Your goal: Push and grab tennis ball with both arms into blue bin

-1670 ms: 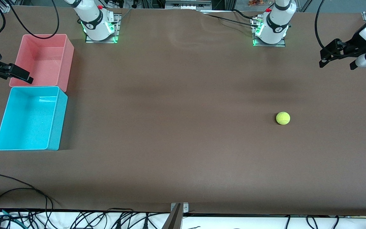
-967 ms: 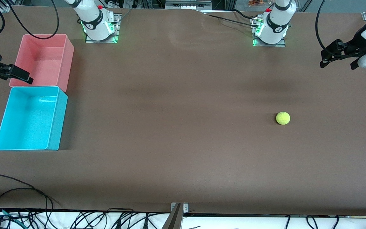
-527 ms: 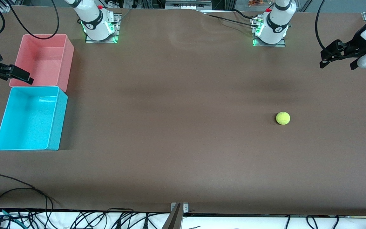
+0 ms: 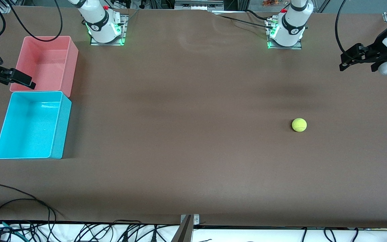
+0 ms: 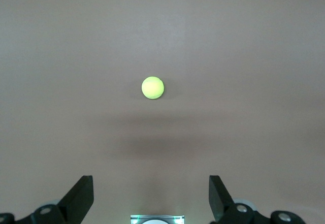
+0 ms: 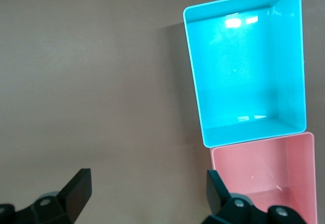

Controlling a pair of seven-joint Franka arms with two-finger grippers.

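A brown tabletop (image 4: 193, 151) carries a tennis ball (image 4: 299, 124) toward the left arm's end, resting alone on the bare surface, well apart from both bins. The blue bin (image 4: 56, 134) stands at the right arm's end of the tabletop, holding nothing, with a pink bin (image 4: 71, 60) touching it on the side farther from the front camera. The left hand (image 4: 359, 58) hangs in the air over the left arm's end of the tabletop, near its edge, with its fingers spread wide and gripping nothing; in the left wrist view the ball (image 5: 152, 88) lies on the surface ahead of the two parted fingers (image 5: 81, 198). The right hand (image 4: 12, 78) waits in the air over the edge of the pink bin, likewise spread open and holding nothing; the right wrist view shows its parted fingers (image 6: 76, 191) above the tabletop, with the blue bin (image 6: 203, 107) and the pink bin (image 6: 304, 183) side by side below. Loose black cables (image 4: 18, 215) lie along the tabletop edge nearest the front camera.
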